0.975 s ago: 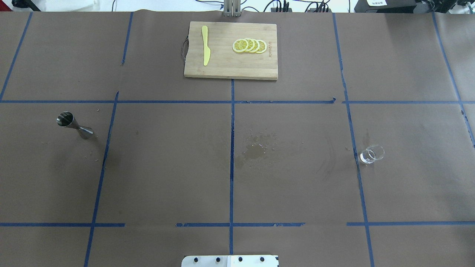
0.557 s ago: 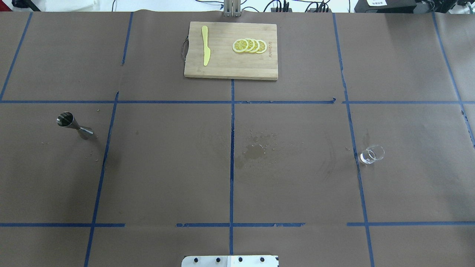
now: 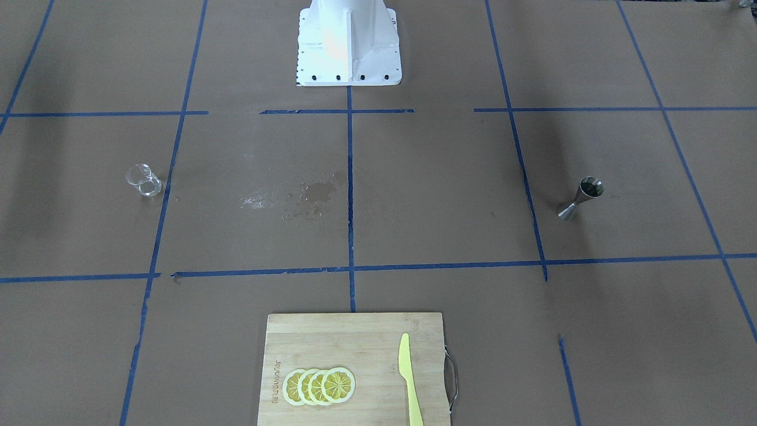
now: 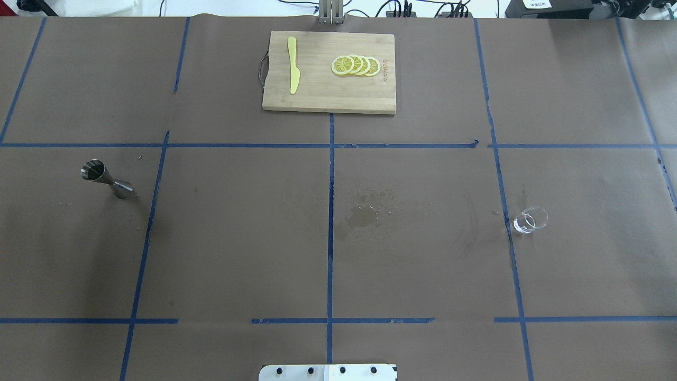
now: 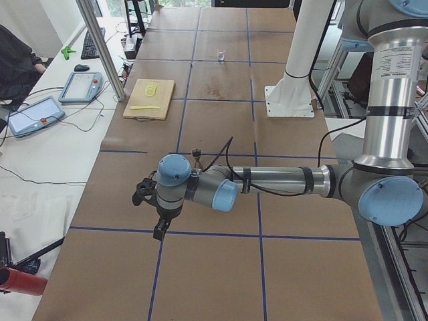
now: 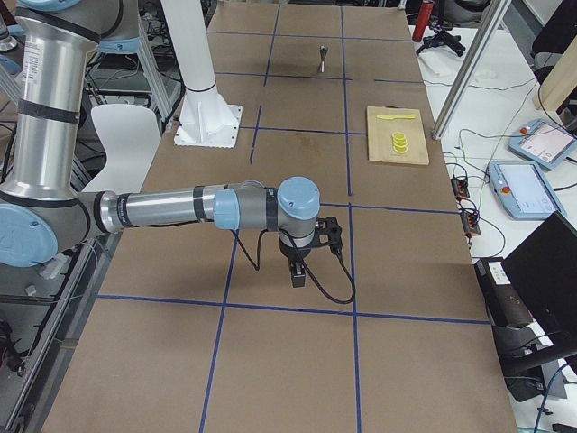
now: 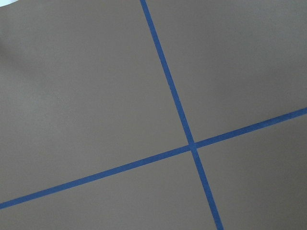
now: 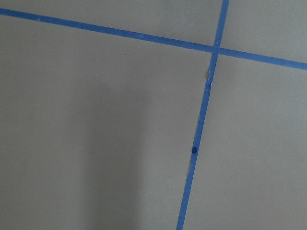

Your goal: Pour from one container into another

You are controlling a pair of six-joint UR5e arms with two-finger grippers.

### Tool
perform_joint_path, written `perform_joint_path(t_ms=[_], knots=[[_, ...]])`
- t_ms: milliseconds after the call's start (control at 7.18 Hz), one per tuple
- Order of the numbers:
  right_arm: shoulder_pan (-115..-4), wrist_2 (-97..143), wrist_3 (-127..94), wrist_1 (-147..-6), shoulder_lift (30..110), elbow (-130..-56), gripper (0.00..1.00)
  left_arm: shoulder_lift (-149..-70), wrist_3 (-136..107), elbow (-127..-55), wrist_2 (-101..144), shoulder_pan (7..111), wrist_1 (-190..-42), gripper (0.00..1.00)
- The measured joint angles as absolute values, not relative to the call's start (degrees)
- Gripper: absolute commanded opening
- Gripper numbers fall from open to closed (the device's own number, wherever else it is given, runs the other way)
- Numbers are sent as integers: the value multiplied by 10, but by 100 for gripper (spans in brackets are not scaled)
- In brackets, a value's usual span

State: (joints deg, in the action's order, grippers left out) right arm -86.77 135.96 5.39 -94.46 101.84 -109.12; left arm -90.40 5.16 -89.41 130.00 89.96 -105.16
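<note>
A steel jigger [image 4: 107,180], shaped like an hourglass, stood on the robot's left side of the brown, blue-taped paper table [image 4: 232,248]; a small clear glass [image 4: 530,220] stood well apart, on the right. The bamboo board [image 4: 328,92] carried a stamp, perhaps a brand, unreadable. Both the left gripper [image 5: 160,231] and right gripper [image 6: 297,273] were spread.
</note>
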Motion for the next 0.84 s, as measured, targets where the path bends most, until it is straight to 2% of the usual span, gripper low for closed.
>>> perform_joint_path(t_ms=[418, 836], knots=[[-886, 1369, 54, -947, 1019, -1077, 100, -906, 151, -922, 1298, 899, -964, 100], [-900, 1391, 55, -946, 1018, -1054, 100, -904, 180, -913, 1302, 898, -950, 100]])
